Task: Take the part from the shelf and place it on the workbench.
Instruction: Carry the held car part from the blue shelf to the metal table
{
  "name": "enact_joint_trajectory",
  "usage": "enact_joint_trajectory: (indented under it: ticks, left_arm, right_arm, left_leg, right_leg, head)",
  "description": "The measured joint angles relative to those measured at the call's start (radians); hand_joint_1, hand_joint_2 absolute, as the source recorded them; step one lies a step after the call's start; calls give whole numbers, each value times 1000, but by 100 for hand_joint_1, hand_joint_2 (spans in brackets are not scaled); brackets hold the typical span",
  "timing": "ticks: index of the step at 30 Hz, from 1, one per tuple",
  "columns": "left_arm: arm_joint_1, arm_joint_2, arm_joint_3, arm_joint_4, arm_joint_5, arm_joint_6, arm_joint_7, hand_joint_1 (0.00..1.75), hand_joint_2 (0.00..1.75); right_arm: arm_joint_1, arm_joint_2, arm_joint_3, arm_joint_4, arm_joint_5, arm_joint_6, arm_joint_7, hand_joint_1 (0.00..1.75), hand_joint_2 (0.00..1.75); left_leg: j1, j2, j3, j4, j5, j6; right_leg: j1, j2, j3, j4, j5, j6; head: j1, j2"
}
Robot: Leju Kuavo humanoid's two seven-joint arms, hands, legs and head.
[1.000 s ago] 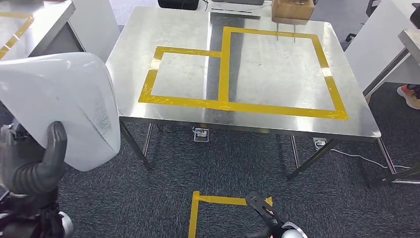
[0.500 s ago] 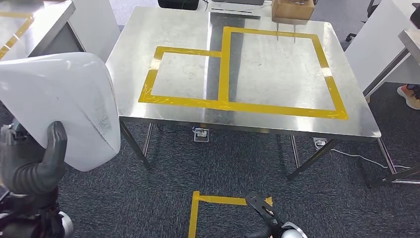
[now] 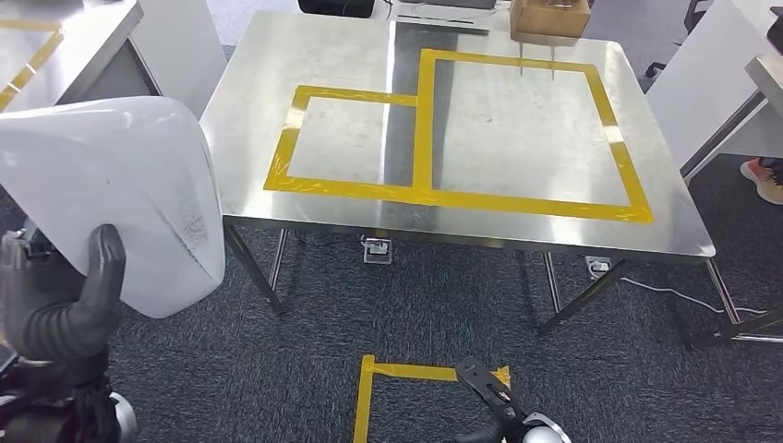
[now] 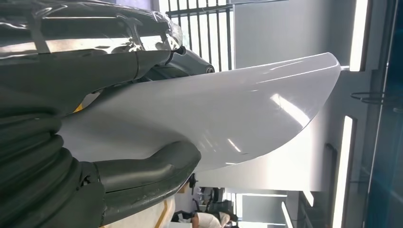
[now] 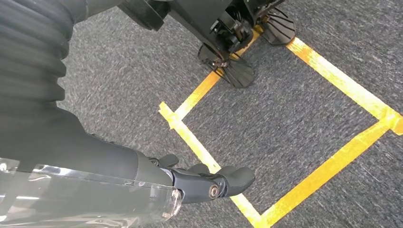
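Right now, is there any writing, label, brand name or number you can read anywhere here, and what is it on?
No readable text anywhere.
White part in the left hand: plain, only grey scuffs.
Steel workbench: yellow tape outlines, no lettering.
Cardboard box at the far edge: no legible print.
Floor tape: unmarked.

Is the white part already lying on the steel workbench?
No, in the head view the white part is held up by the left hand beside the workbench, over the carpet, not on its surface.
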Motion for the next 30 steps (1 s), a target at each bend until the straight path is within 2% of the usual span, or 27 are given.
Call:
enact_joint_trajectory:
  ticks: [1,3,4,5,6,8,9,10,12,15,16,18,19,20,21,23,24,25,26,28,30]
  left_arm:
    - [-1,0,0,0,0,0,0,175,175]
    - [-2,0,0,0,0,0,0,175,175]
    - [-2,0,0,0,0,0,0,175,175]
    - [-2,0,0,0,0,0,0,175,175]
    - [-2,0,0,0,0,0,0,175,175]
    - [-2,0,0,0,0,1,-1,175,175]
    - [-2,0,0,0,0,1,-1,175,175]
    - [-3,0,0,0,0,1,-2,175,175]
    - [-3,-1,0,1,0,2,-3,175,175]
    - [-4,-1,0,0,1,3,-3,175,175]
    - [-4,-1,1,0,1,3,-3,175,175]
    - [-5,0,1,0,1,3,-4,175,175]
    - [-4,0,1,1,1,3,-4,175,175]
    - [-4,0,1,2,1,3,-3,175,175]
    - [-4,0,1,2,1,3,-3,175,175]
    - [-3,0,1,2,2,3,-3,175,175]
    - [-3,0,1,3,2,3,-3,175,175]
    - [-4,-1,1,3,3,3,-4,175,175]
    - [-4,-1,1,3,3,3,-5,175,175]
    - [-3,-1,1,4,3,4,-6,175,175]
    - [-2,-1,2,5,3,4,-8,175,175]
  right_arm:
    - [0,0,0,0,0,0,0,0,175]
    - [3,0,0,1,-2,0,0,0,175]
    - [6,0,0,1,-2,0,0,0,175]
    - [8,0,0,2,-3,0,0,0,175]
    - [10,1,0,2,-3,0,0,0,175]
    - [11,0,0,3,-3,0,0,0,175]
    - [11,0,-1,3,-3,0,0,0,175]
    - [11,-2,-1,3,-4,-1,-1,0,175]
    - [11,-5,-1,4,-4,-1,-1,0,175]
    - [12,-8,-1,5,-4,-1,-2,0,175]
    - [12,-8,-1,5,-4,-1,-2,0,175]
    - [13,-8,-1,5,-5,-1,-2,0,175]
    - [14,-8,-1,5,-5,-1,-2,0,175]
    - [15,-7,-1,5,-5,-1,-2,0,175]
    - [16,-6,0,5,-5,-1,-2,0,175]
    - [16,-4,-1,5,-5,-1,-2,0,175]
    - [15,-4,-1,6,-5,-1,-2,0,175]
    - [13,-4,-1,6,-5,-1,-2,0,175]
    - [11,-4,-1,6,-5,-1,-2,0,175]
    - [8,-3,-1,7,-5,0,-2,0,175]
    - [6,-1,-1,7,-5,-1,-2,0,175]
  left_leg:
    - [1,1,6,-5,1,4]
    - [-2,2,11,-7,-3,10]
    - [-4,1,14,-7,-5,11]
    - [-6,0,19,-7,-9,12]
    - [-8,-1,25,-7,-13,12]
    - [-10,-2,41,-7,-26,8]
    - [-11,-1,47,-8,-31,5]
    - [-9,0,50,-8,-35,0]
    - [-5,2,48,-10,-39,-13]
    - [-4,5,51,-3,-52,-31]
    - [-4,5,36,28,-66,-36]
    - [1,4,-38,145,-104,-45]
    - [4,4,-81,203,-116,-50]
    - [6,4,-114,236,-109,-54]
    - [9,5,-128,234,-81,-58]
    - [12,9,-107,142,12,-65]
    - [11,12,-88,95,45,-68]
    - [11,15,-70,55,56,-65]
    - [9,17,-61,36,51,-57]
    - [7,16,-53,25,27,-33]
    - [7,15,-42,23,17,-17]
  right_leg:
    - [1,-2,-21,46,-23,-1]
    - [3,-3,-92,181,-77,-5]
    - [3,-3,-125,238,-91,-7]
    - [4,-3,-144,263,-84,-10]
    - [5,-3,-144,249,-57,-16]
    - [11,-3,-102,136,27,-34]
    - [17,-4,-79,81,56,-44]
    - [24,-4,-60,38,68,-55]
    - [33,-5,-48,8,57,-67]
    - [28,-4,-19,-31,51,-69]
    - [24,-4,-5,-44,51,-70]
    - [21,-5,15,-53,42,-71]
    - [21,-5,23,-53,35,-71]
    - [20,-5,32,-52,26,-69]
    - [18,-5,43,-51,16,-66]
    - [11,-3,70,-44,-10,-55]
    - [10,-2,80,-39,-24,-47]
    - [9,0,86,-34,-35,-39]
    - [10,1,88,-31,-43,-32]
    - [12,1,88,-28,-47,-22]
    - [11,0,77,2,-47,-16]
  head:
    - [1,0]
    - [3,0]
    - [3,0]
    - [3,0]
    - [3,0]
    - [3,0]
    - [1,0]
    - [2,0]
    - [2,0]
    - [2,0]
    - [-1,0]
    - [-9,0]
    - [-11,0]
    - [-12,0]
    - [-13,0]
    - [-15,0]
    - [-18,0]
    - [-22,0]
    - [-23,0]
    - [-20,0]
    - [-12,0]
